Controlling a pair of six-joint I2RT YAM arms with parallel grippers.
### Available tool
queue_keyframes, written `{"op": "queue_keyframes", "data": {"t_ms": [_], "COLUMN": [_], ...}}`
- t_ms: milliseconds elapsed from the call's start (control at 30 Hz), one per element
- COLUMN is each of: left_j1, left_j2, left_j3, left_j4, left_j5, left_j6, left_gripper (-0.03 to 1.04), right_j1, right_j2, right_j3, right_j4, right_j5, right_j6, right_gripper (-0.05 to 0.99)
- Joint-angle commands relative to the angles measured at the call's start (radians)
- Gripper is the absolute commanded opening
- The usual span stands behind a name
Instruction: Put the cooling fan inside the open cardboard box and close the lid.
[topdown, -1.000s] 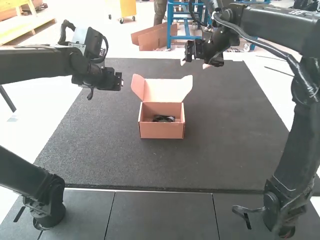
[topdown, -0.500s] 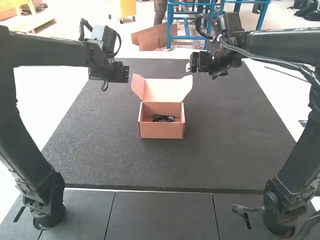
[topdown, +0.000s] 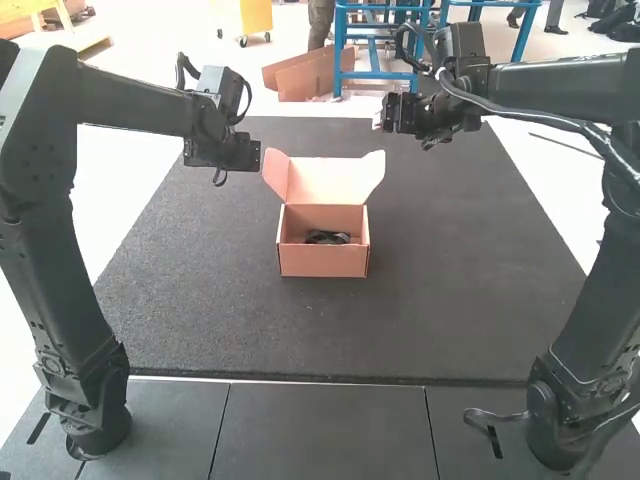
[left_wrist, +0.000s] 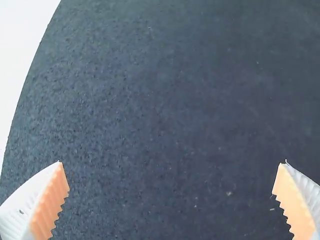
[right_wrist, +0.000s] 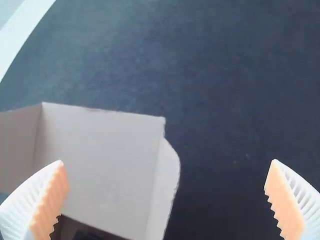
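Fan (topdown: 322, 238) lies in open box (topdown: 322, 256), low between spread left tool (topdown: 248, 158) and spread right tool (topdown: 386, 112).

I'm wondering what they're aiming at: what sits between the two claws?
In the high view, the raised lid of the open cardboard box stands between the left gripper and the right gripper; the cooling fan lies inside the box.

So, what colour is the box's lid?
The lid is light pinkish-tan cardboard, clearest in the high view.

cardboard box (topdown: 322, 255) mouth unobstructed, lid (topdown: 325, 178) upright behind
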Motion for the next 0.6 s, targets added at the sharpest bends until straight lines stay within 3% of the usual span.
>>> {"op": "queue_keyframes", "data": {"t_ms": [0,167,367,567], "left_j1": [0.029,0.054,0.049,0.028], "left_j2": [0.017,0.049,0.079,0.115], "left_j3": [0.051,0.091,0.137,0.166], "left_j4": [0.014,0.022,0.017,-0.009], "left_j5": [-0.029,-0.020,0.140,0.178], "left_j6": [-0.010,-0.004,-0.015,-0.015], "left_gripper": [0.97,0.97,0.97,0.97], "right_j1": [-0.020,-0.018,-0.021,-0.031], "right_j2": [0.029,0.071,0.097,0.118], "right_j3": [0.070,0.111,0.144,0.164], "right_j4": [-0.037,-0.093,-0.140,-0.203], "right_j5": [-0.099,-0.145,-0.157,-0.182], "right_j6": [0.054,0.066,0.076,0.080], "right_gripper": [0.90,0.90,0.89,0.88]}}
